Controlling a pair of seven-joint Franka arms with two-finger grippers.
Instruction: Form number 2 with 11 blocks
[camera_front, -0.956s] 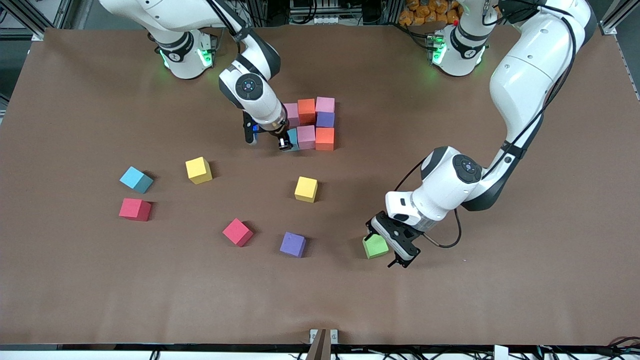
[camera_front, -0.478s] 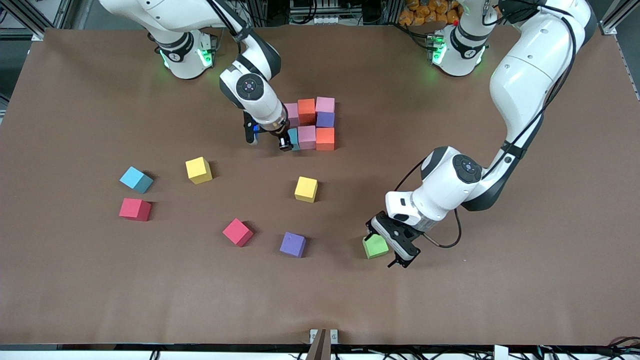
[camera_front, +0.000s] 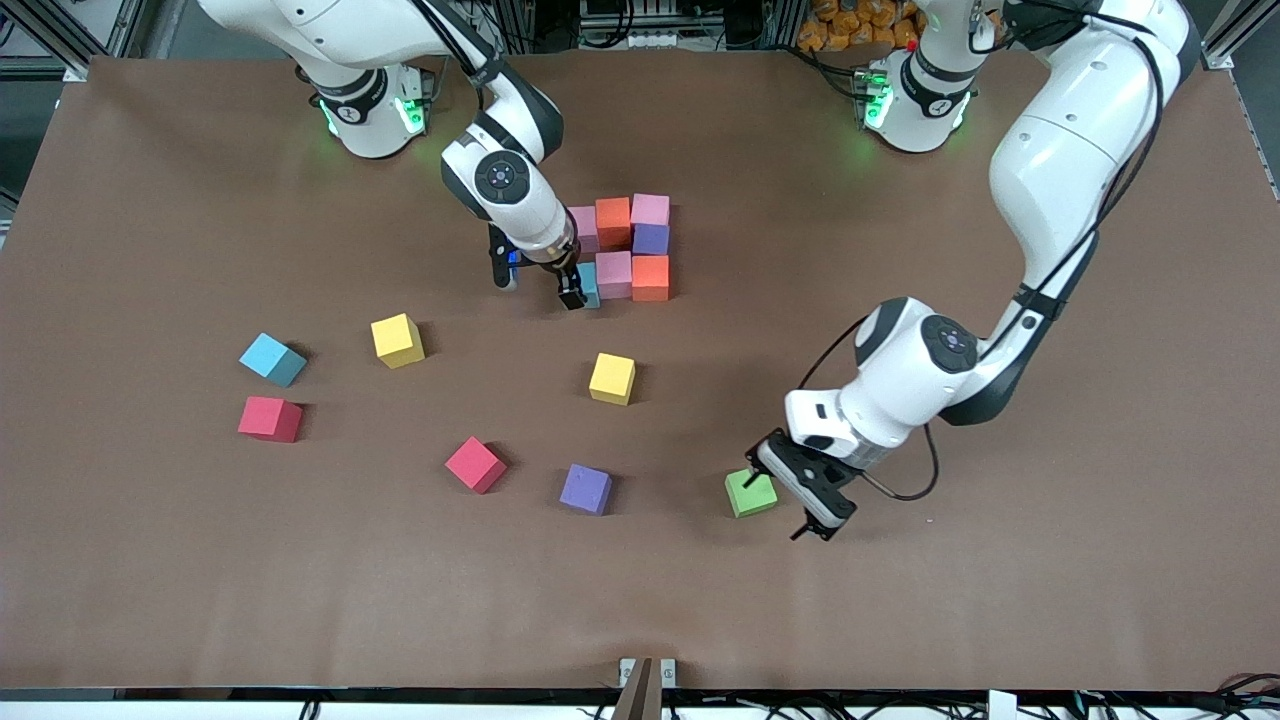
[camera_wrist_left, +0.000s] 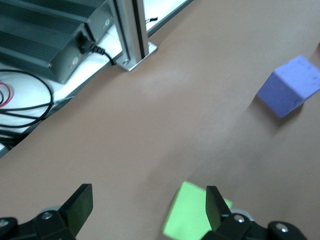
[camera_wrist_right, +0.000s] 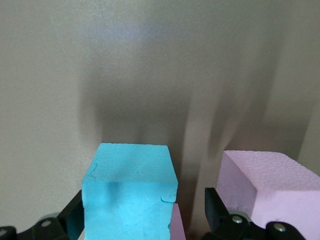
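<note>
Listing from the front edge of the table (camera_front: 1050, 600) toward my bases.

Item: left gripper (camera_front: 790, 495), well above the table beside the green block (camera_front: 751, 493). Fingers spread wide, holding nothing; in the left wrist view the green block (camera_wrist_left: 192, 215) sits just off one fingertip (camera_wrist_left: 216, 205), not between the pair.

Item: loose purple block (camera_front: 586, 489), toward the right arm's end from the green one; also seen from the left wrist (camera_wrist_left: 292, 86).

Item: red block (camera_front: 475, 464), turned corner-on, next along toward the right arm's end.

Item: second red block (camera_front: 270, 418), close to the right arm's end of the table.

Item: yellow block (camera_front: 612, 378), farther from the camera than the purple one.

Item: light blue block (camera_front: 272, 359), just beside and farther back than the second red block.

Item: second yellow block (camera_front: 397, 340), apart from the others.

Item: right gripper (camera_front: 565, 283), down at the unfinished number 2 (camera_front: 625, 250). Fingers parted wide on either side of a blue block (camera_wrist_right: 130, 190), not pressing it. This blue block (camera_front: 588, 283) rests on the table, closing the nearest row with a pink block (camera_front: 613, 274) and an orange block (camera_front: 650, 278).

Item: middle row, one purple block (camera_front: 650, 239) above the orange.

Item: farthest row, pink (camera_front: 583, 228), orange (camera_front: 613, 222), pink (camera_front: 650, 208), touching side by side.
</note>
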